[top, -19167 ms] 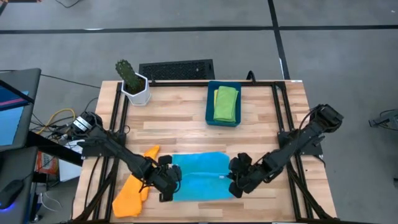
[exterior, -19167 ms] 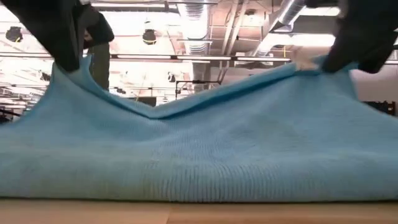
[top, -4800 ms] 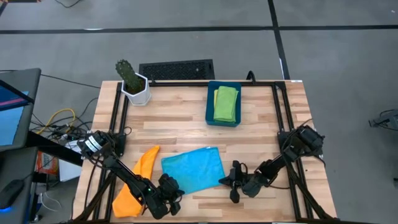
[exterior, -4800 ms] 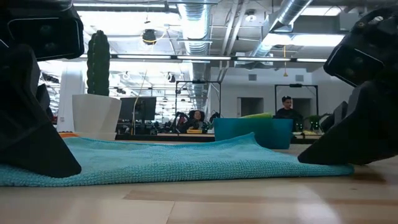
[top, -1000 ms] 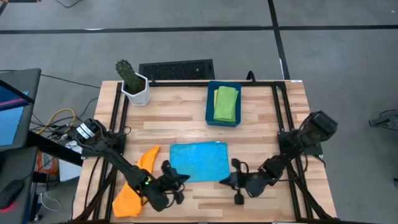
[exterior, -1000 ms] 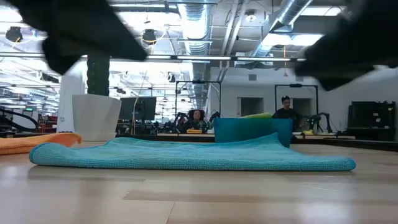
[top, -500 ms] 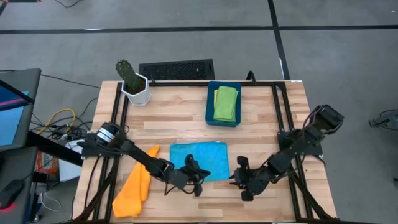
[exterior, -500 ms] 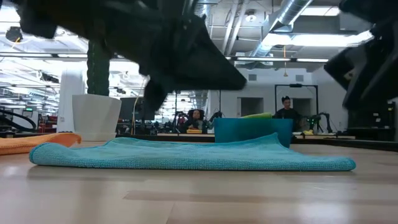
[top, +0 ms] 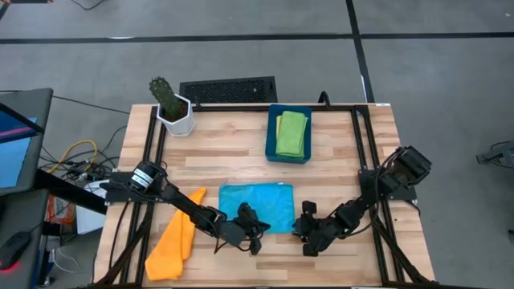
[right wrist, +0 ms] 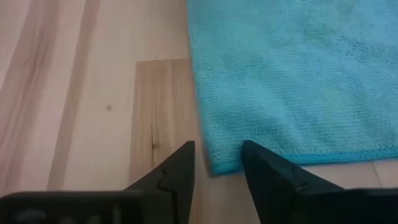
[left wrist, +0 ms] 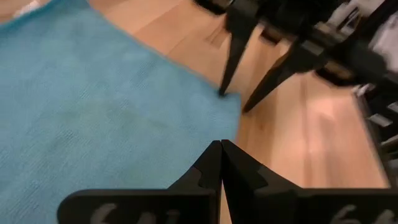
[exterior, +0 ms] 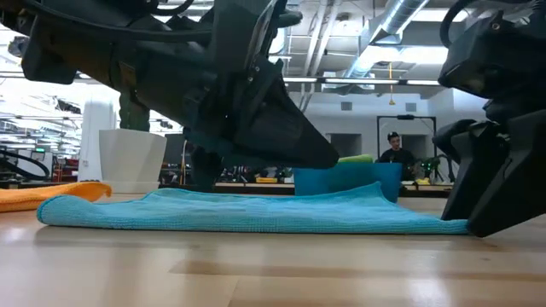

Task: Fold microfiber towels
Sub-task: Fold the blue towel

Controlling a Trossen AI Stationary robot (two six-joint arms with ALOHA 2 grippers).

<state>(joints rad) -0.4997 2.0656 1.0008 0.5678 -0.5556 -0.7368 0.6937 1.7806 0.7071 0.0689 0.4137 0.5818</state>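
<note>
A light blue towel (top: 257, 207) lies folded flat on the wooden table, near its front edge. My left gripper (top: 255, 229) is shut and hovers just above the towel's near edge (left wrist: 155, 143), its tip (exterior: 331, 159) clear of the cloth. My right gripper (right wrist: 217, 149) is open and tipped down at the towel's near right corner (right wrist: 216, 167), with one finger on each side of it. An orange towel (top: 177, 237) lies crumpled at the near left. A green towel (top: 291, 132) rests folded in the dark blue bin (top: 271, 146). My right gripper's open fingers (left wrist: 231, 68) slant down from the table's right to the blue towel's near right corner (left wrist: 233, 104), one standing over the cloth's edge and one over bare wood. I cannot tell whether they touch the cloth. The towel lies flat.
A potted cactus (top: 171, 108) stands at the far left corner, and a black grille-like thing (top: 227, 90) lies beyond the far edge. Black frame rails (top: 365, 160) run along both table sides. Bare wood lies between the bin and the blue towel.
My left gripper has swung from the blue towel's near left toward the table's right, and has sunk over the towel's near edge. My right gripper has tipped down and sunk to the towel's near right corner. The towel was held up by both grippers before and now lies flat.
</note>
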